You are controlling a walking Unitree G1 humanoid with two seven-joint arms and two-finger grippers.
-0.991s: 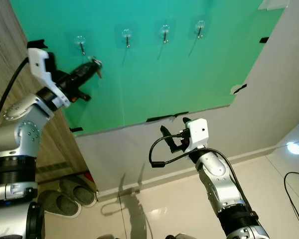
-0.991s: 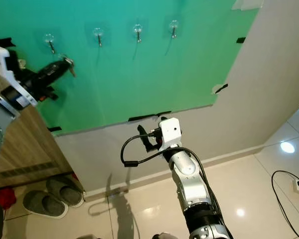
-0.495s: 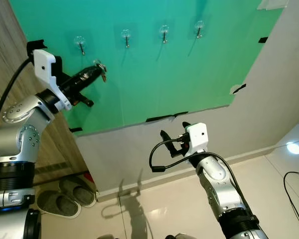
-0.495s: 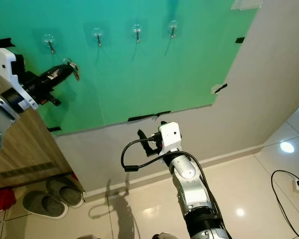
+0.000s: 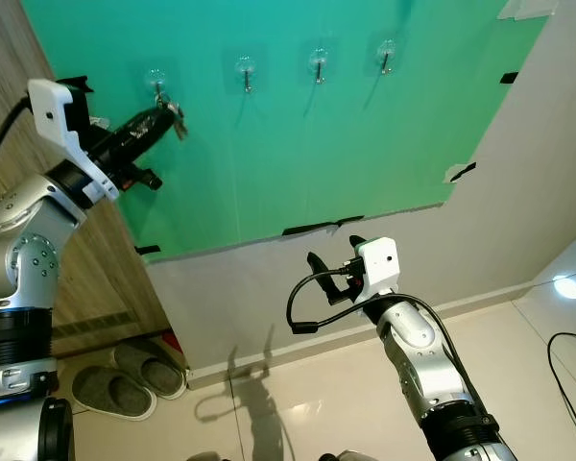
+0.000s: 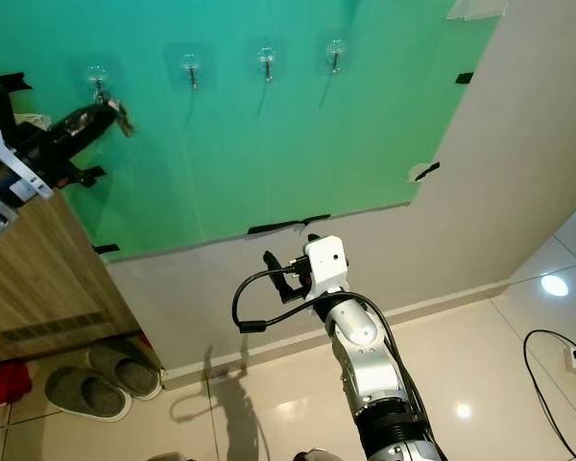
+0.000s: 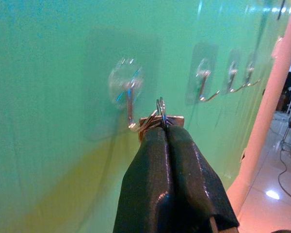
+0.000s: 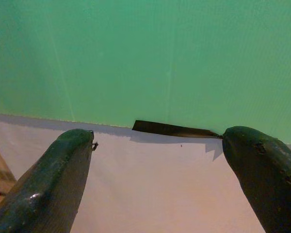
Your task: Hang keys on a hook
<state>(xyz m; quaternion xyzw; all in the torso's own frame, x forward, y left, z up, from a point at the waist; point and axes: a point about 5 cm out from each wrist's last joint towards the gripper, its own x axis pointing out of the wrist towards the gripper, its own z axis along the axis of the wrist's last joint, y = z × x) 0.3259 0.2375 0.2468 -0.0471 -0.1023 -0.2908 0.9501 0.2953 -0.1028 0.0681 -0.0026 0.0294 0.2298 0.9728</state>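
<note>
Fingers (image 7: 157,160) of the left gripper (image 5: 163,120) are pressed together on the keys (image 7: 157,119), pinching them so that the ring stands up just past the tips. In the left wrist view that ring sits right beside the bent tip of the leftmost hook (image 7: 129,104), seemingly touching it or nearly so; whether the ring is already over the tip cannot be told.

The step in hand is threading the ring onto that hook. To do it well, the ring's opening probably needs to be carried above the upturned tip and then lowered, so the wire passes through rather than bumps the ring's edge. The grip should hold until the ring's weight rests in the hook's curve; letting go too soon risks the keys dropping to the floor. A slow, small correction suits this better than a push, since the clear stick-on base may peel off the green panel (image 5: 298,144).

Three more hooks (image 5: 316,63) run along the panel toward the robot's right. The right gripper (image 5: 331,274) hangs low by the white wall (image 5: 518,192), its fingers spread wide and empty.
</note>
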